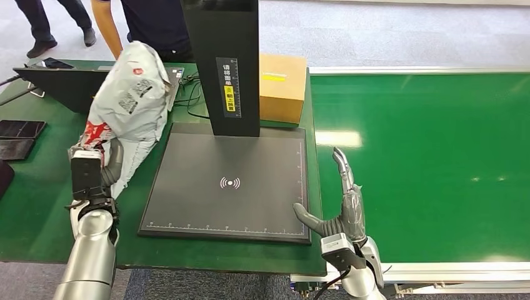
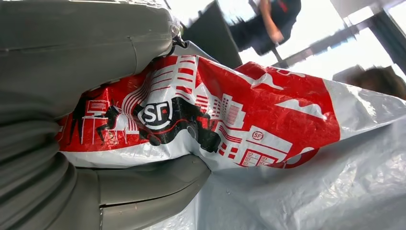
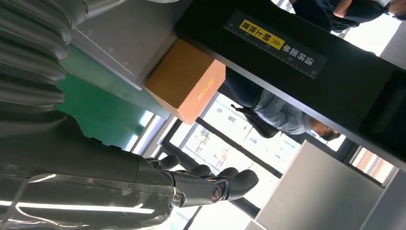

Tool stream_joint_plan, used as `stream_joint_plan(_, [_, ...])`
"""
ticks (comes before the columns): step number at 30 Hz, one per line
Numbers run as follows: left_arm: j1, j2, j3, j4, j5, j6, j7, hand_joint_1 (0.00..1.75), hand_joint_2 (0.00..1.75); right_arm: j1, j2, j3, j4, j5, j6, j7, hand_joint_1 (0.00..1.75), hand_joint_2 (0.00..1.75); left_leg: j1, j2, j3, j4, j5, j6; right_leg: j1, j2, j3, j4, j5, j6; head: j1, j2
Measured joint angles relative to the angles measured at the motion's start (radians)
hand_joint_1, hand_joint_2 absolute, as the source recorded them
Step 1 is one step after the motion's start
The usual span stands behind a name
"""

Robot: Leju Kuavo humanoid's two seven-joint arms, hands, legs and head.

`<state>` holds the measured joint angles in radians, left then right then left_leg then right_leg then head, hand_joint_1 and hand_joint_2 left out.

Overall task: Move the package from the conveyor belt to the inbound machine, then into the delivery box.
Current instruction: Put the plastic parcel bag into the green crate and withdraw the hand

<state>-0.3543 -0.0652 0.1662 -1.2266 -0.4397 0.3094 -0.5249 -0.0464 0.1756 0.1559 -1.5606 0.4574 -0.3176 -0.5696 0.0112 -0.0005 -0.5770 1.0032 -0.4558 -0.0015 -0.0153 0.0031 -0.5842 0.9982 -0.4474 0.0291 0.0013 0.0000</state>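
Observation:
A grey plastic courier package (image 1: 132,100) with red and black print is held up off the table by my left hand (image 1: 103,164), left of the inbound machine. The left wrist view shows the package (image 2: 230,120) pressed between the thick grey thumb and the fingers. The inbound machine has a dark flat scanning plate (image 1: 228,181) and a black upright column (image 1: 228,62). My right hand (image 1: 340,206) stands open, fingers straight and thumb out, at the plate's near right corner beside the green conveyor belt (image 1: 431,162). Its dark fingers (image 3: 215,184) hold nothing.
A brown cardboard box (image 1: 282,87) stands behind the column, also seen as the box (image 3: 186,79) in the right wrist view. A black tray and dark flat devices (image 1: 19,134) lie on the green table at the left. People stand beyond the table (image 1: 150,25).

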Motion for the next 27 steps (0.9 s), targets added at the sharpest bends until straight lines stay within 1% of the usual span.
stream_joint_plan(3, [-0.001,0.000,0.054,0.014,-0.006,0.081,-0.011,1.75,1.75,0.000,0.003,-0.005,0.000,0.002,-0.001,0.001,0.00,1.75,0.000,0.000,0.000,0.000,0.000,0.000,0.000,0.000,0.000,0.000,0.000,0.000,0.000,0.000])
stream_joint_plan(5, [-0.003,0.001,0.086,0.026,-0.029,0.152,-0.024,1.75,1.75,0.001,0.004,-0.006,0.000,0.002,-0.002,0.001,0.00,1.75,0.000,0.000,0.000,0.000,0.000,0.000,0.000,0.000,0.000,0.000,0.000,0.000,0.000,0.000])
stream_joint_plan(9, [-0.011,0.008,0.128,0.057,-0.102,0.307,-0.034,1.75,1.75,0.001,0.004,-0.007,0.000,0.001,-0.014,0.000,0.00,1.75,0.000,0.000,0.000,0.000,0.000,0.000,0.000,0.000,0.000,0.000,0.000,0.000,0.000,0.000])
stream_joint_plan(11, [-0.018,0.014,0.143,0.074,-0.137,0.358,-0.031,1.75,1.75,0.002,0.004,-0.007,0.001,-0.001,-0.020,-0.002,0.00,1.75,0.000,0.000,0.000,0.000,0.000,0.000,0.000,0.000,0.000,0.000,0.000,0.000,0.000,0.000])
stream_joint_plan(14, [-0.032,0.018,0.181,0.100,-0.229,0.382,-0.032,1.75,1.75,0.003,0.004,-0.007,0.002,-0.006,-0.028,-0.008,0.00,1.75,0.000,0.000,0.000,0.000,0.000,0.000,0.000,0.000,0.000,0.000,0.000,0.000,0.000,0.000])
stream_joint_plan(17, [-0.055,0.014,0.257,0.125,-0.352,0.384,-0.052,1.75,1.75,0.004,0.004,-0.006,0.004,-0.010,-0.040,-0.011,0.00,1.75,0.000,0.001,0.000,0.000,0.000,0.000,0.000,0.001,-0.001,0.000,0.000,0.000,0.000,0.000])
stream_joint_plan(22, [-0.111,-0.007,0.431,0.158,-0.531,0.384,-0.090,1.75,1.75,0.006,0.004,-0.004,0.007,-0.015,-0.056,-0.011,0.00,1.75,0.000,0.001,0.000,0.000,0.000,0.000,0.000,0.001,-0.001,0.000,0.000,0.000,0.000,0.000])
stream_joint_plan(27, [-0.167,-0.028,0.620,0.172,-0.731,0.384,-0.083,1.75,1.75,0.012,0.004,-0.003,0.007,-0.018,-0.060,-0.011,0.00,1.75,0.001,0.001,-0.001,0.000,0.000,0.000,0.001,0.001,-0.001,0.000,0.000,0.000,0.000,0.000])
